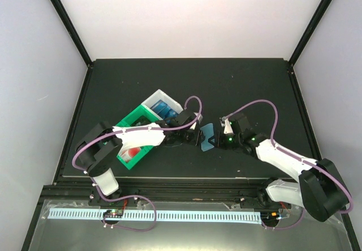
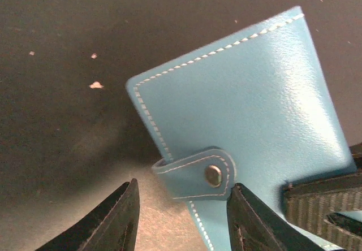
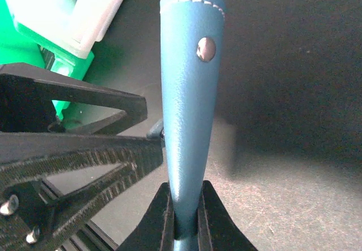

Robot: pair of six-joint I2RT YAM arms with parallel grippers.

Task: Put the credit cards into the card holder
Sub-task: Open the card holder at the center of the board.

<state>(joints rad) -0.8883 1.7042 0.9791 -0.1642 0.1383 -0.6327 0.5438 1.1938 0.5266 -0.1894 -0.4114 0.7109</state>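
The teal-blue card holder [image 1: 207, 137] is held up off the black table between my two arms, folded and snapped closed. My right gripper [image 3: 185, 217] is shut on its edge, and it stands up from the jaws [image 3: 189, 92]. In the left wrist view the card holder [image 2: 249, 109] fills the right side, its snap tab [image 2: 198, 172] between my left gripper's [image 2: 184, 217] open fingers, which do not touch it. Blue cards [image 1: 164, 109] lie in the white bin and a red-and-white card [image 1: 133, 151] in the green bin.
The green bin [image 1: 137, 128] and the white bin [image 1: 156, 98] stand side by side left of centre, under the left arm. The left gripper's fingers [image 3: 85, 149] show at the left of the right wrist view, close beside the card holder.
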